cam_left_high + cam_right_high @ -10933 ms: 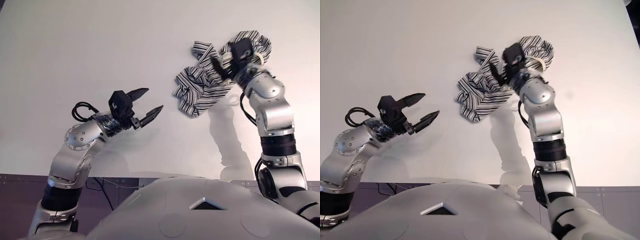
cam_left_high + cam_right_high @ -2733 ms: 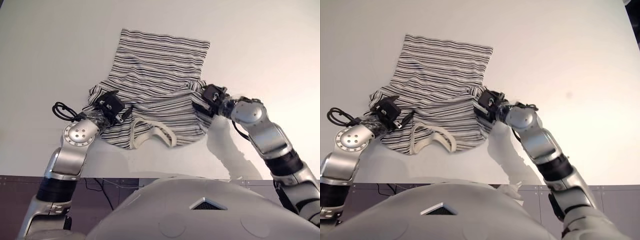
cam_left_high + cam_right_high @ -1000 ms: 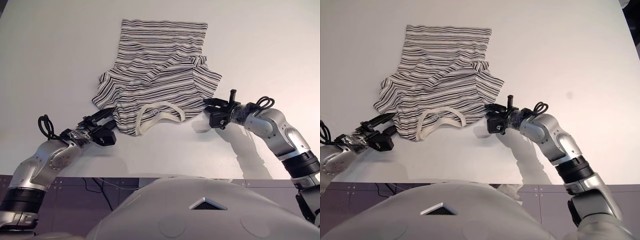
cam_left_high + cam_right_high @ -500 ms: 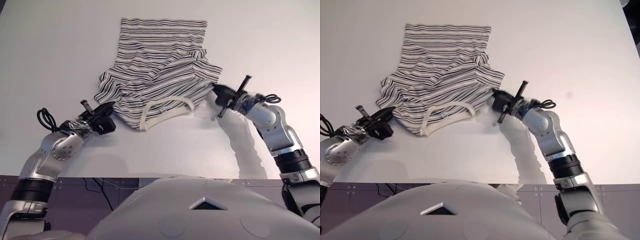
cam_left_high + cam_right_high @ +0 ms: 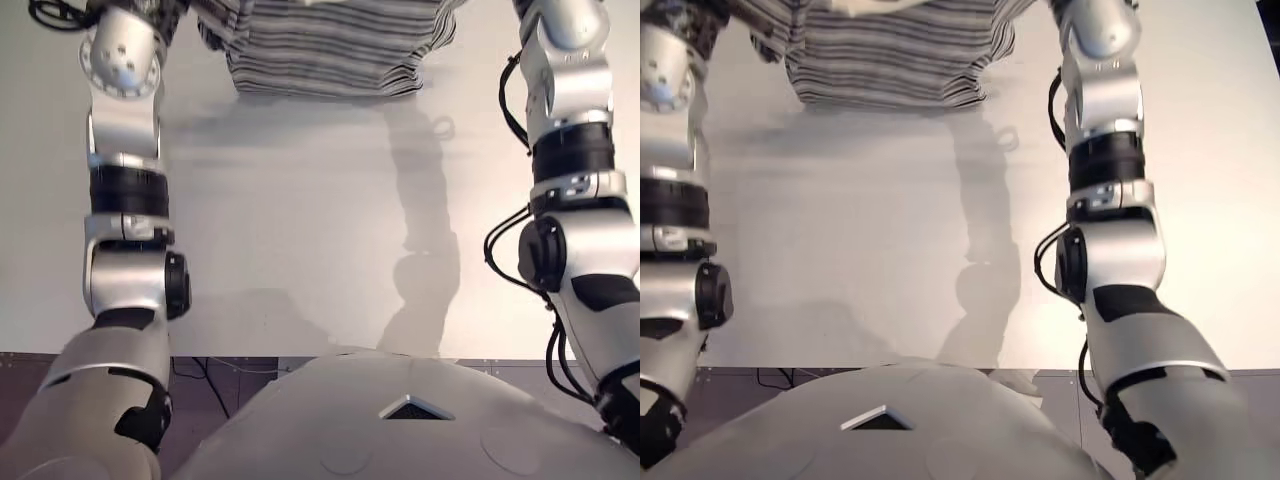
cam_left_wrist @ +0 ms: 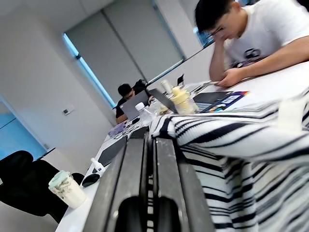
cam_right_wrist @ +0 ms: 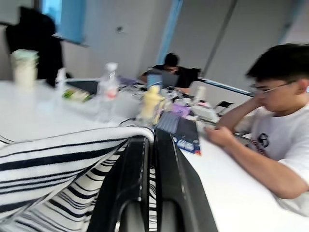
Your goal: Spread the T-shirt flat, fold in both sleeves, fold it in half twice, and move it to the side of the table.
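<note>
Arms now raised versus half-second ago: black-and-white striped fabric T-shirt (image 5: 320,55) hoisted from white counter (image 5: 300,220), hanging at 12 o'clock. Left gripper (image 6: 150,145) and right gripper (image 7: 150,142) each pinching fabric. Likely shake-out; spreading unfinished.

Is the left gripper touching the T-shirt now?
Touching. In the left wrist view, the left gripper pinches the striped T-shirt, jaws shut.

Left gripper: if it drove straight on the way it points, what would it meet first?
The striped T-shirt that the left gripper is shut on, bunched over its tips. Past that, probably the clear bottle on the table beyond; depth is unclear.
</note>
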